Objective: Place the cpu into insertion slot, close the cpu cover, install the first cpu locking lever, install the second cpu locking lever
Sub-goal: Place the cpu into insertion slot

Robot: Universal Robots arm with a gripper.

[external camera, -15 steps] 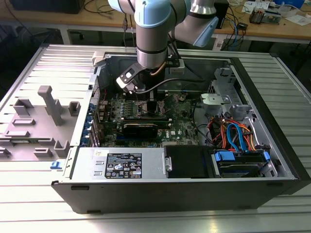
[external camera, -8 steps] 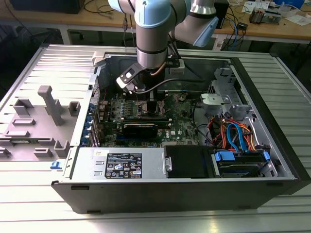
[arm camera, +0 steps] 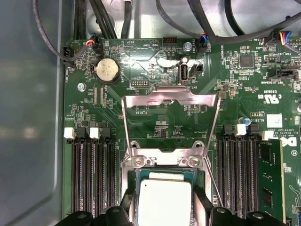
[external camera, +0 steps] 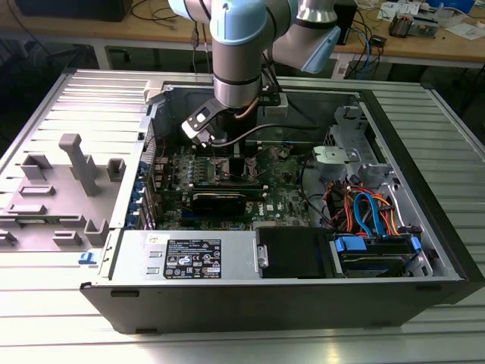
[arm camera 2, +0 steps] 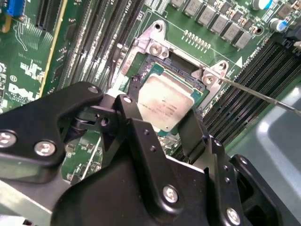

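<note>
The gripper (arm camera 2: pixel 160 110) hangs right over the board (arm camera: pixel 155 120), jaws clamped on the cpu (arm camera 2: pixel 165 100) by two opposite edges. The chip is held flat between the jaws, squarely over the insertion slot (arm camera 2: pixel 184 71). One chip, one socket, one cpu cover (arm camera: pixel 170 96), swung open just beyond the socket.

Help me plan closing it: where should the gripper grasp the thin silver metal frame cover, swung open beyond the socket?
Likely the free crossbar of the thin silver cpu cover, the edge farthest from its hinge at the square metal-rimmed insertion slot. It is the widest strip and gives most leverage. Come over that far edge, from the side away from the slot.
</note>
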